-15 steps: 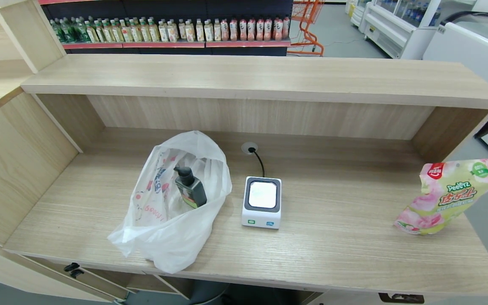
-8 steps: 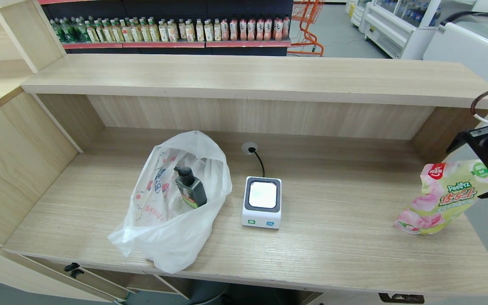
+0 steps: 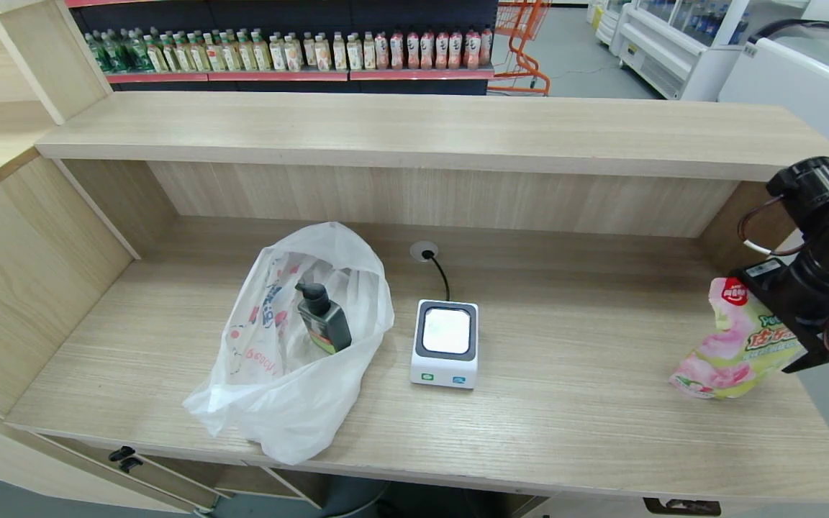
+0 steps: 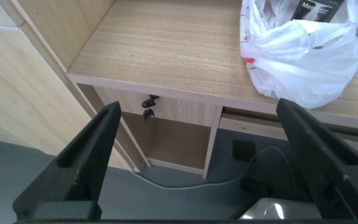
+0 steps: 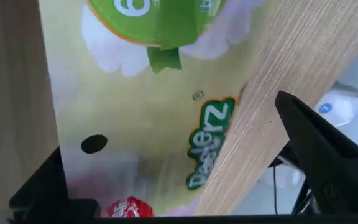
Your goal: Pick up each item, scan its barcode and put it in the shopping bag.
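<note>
A pink and green snack pouch stands at the counter's right edge. My right gripper has come down over its top right part, covering that corner. In the right wrist view the gripper is open, one dark finger on each side of the pouch, which lies close in front. A white plastic shopping bag sits left of centre with a dark pump bottle inside. The white scanner stands between bag and pouch. My left gripper hangs open out past the counter's front edge, near the bag.
The wooden counter is walled by a side panel on the left and a raised ledge at the back. A black cable runs from the scanner to a hole. A drawer front with a key sits under the counter.
My right arm has come in from the right and dropped onto the pouch's upper right corner. The pouch, bag and scanner have stayed put.
</note>
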Tool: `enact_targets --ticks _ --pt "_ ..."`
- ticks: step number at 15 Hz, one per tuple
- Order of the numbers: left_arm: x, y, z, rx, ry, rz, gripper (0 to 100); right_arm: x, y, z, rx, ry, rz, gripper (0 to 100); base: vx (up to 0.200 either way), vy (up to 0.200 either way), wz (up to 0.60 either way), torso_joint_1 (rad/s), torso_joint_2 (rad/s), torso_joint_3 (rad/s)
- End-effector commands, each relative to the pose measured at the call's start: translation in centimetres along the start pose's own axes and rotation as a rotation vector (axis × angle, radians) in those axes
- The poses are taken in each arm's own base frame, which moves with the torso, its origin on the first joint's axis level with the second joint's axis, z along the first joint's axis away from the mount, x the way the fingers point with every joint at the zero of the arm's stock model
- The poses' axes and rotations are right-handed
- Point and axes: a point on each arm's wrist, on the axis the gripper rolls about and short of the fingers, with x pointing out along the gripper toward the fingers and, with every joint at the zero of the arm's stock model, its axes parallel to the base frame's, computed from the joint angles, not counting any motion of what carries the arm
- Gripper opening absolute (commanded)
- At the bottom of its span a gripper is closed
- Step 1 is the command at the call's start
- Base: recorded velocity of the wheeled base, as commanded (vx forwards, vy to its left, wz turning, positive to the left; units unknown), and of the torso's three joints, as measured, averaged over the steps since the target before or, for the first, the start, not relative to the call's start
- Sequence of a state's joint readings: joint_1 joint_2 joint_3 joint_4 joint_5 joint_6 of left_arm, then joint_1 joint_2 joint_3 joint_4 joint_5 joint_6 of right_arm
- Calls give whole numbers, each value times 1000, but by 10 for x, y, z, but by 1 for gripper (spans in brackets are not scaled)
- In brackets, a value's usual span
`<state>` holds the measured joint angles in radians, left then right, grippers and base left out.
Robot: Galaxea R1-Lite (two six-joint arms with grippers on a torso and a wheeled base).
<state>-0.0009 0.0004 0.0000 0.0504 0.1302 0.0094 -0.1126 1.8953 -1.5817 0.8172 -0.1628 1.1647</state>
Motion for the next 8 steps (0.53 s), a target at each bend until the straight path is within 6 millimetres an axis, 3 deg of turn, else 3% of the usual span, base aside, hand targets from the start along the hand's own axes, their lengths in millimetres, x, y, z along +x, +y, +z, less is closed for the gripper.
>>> enact_targets --ticks 1,5,8 --pt "0 0 0 0 0 1 100 18 2 -10 -27 -9 -42 0 0 0 0 0 0 0" --pt "0 0 0 0 0 1 100 39 0 -15 -110 -79 -42 0 0 0 0 0 0 0" --pt "0 0 0 0 0 1 100 38 8 -14 -149 -114 32 0 0 0 0 0 0 0"
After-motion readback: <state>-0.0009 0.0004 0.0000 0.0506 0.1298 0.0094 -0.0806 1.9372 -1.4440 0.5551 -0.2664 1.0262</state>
